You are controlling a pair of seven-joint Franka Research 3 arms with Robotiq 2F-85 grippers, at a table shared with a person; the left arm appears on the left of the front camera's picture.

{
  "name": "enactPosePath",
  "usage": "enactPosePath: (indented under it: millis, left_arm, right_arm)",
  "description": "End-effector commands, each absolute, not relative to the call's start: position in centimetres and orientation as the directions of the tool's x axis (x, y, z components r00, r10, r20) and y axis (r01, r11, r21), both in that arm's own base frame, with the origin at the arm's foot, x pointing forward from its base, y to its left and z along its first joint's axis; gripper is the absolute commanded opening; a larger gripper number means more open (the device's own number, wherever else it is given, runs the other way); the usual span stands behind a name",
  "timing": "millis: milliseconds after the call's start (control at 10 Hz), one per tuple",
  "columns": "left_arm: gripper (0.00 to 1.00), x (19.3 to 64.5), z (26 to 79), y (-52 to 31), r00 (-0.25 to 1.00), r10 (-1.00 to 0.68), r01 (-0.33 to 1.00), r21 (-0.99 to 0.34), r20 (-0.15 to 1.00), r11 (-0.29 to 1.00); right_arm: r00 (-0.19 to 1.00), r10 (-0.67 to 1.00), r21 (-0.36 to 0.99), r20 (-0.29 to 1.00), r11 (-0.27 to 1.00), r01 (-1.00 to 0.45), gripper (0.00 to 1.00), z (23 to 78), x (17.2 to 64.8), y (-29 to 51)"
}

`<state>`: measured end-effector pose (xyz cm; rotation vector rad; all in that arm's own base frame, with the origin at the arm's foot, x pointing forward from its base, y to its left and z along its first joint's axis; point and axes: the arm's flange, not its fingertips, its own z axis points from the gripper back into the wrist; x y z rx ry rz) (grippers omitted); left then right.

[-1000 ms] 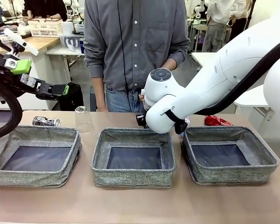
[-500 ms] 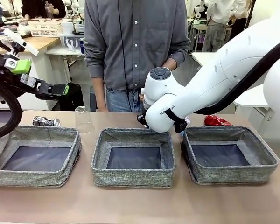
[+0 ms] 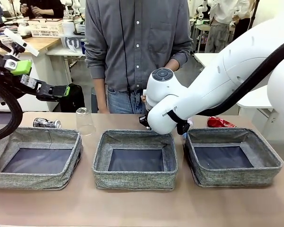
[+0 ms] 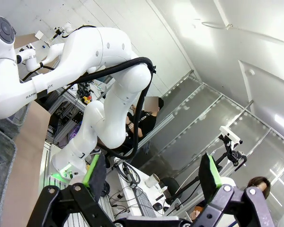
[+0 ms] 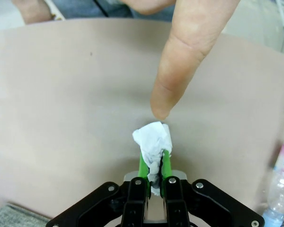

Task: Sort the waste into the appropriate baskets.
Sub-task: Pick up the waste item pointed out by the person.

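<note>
Tightly, right gripper (image 5: 154,158) pinching crumpled white tissue (image 5: 152,136), finger (image 5: 180,66) beside, bare table (image 5: 61,94) around, left gripper (image 4: 154,172) agape.

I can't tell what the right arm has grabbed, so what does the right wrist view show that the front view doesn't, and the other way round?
Right wrist view: the right gripper shut on the crumpled white tissue, a person's finger pointing down just beyond it, and a water bottle at the edge.
Front view: three grey baskets, with a dark can, a clear cup and a crushed red can on the table behind them.
Both: the tan table and the person at its far side.
</note>
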<state>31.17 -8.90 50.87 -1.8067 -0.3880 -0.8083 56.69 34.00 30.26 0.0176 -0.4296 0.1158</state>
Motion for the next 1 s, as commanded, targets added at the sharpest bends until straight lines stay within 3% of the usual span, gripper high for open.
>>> enactPosePath:
  millis: [0, 300, 600, 700, 900]
  left_arm:
    - [1.0, 31.0, 51.2, -9.1, 0.705, -0.095, 0.621, -0.677, 0.703, -0.396]
    - [1.0, 31.0, 51.2, -9.1, 0.705, -0.095, 0.621, -0.677, 0.703, -0.396]
    - [1.0, 31.0, 51.2, -9.1, 0.705, -0.095, 0.621, -0.677, 0.703, -0.396]
    - [1.0, 31.0, 51.2, -9.1, 0.705, -0.095, 0.621, -0.677, 0.703, -0.396]
    - [1.0, 31.0, 51.2, -9.1, 0.705, -0.095, 0.621, -0.677, 0.703, -0.396]
  right_arm:
    - [0.904, 0.14, -0.007, 0.404, 0.989, -0.15, 0.0, 30.4, 56.7, 33.4]
    - [0.895, 0.167, -0.004, 0.413, 0.983, -0.182, 0.0, 39.1, 54.5, 29.1]
    - [0.941, 0.22, -0.032, 0.257, 0.975, -0.219, 0.0, 46.7, 49.7, 27.4]
    - [0.951, 0.224, -0.014, 0.213, 0.974, -0.226, 0.0, 48.6, 47.8, 27.4]
    - [0.925, 0.277, -0.001, 0.26, 0.958, -0.287, 0.0, 51.8, 41.6, 28.8]
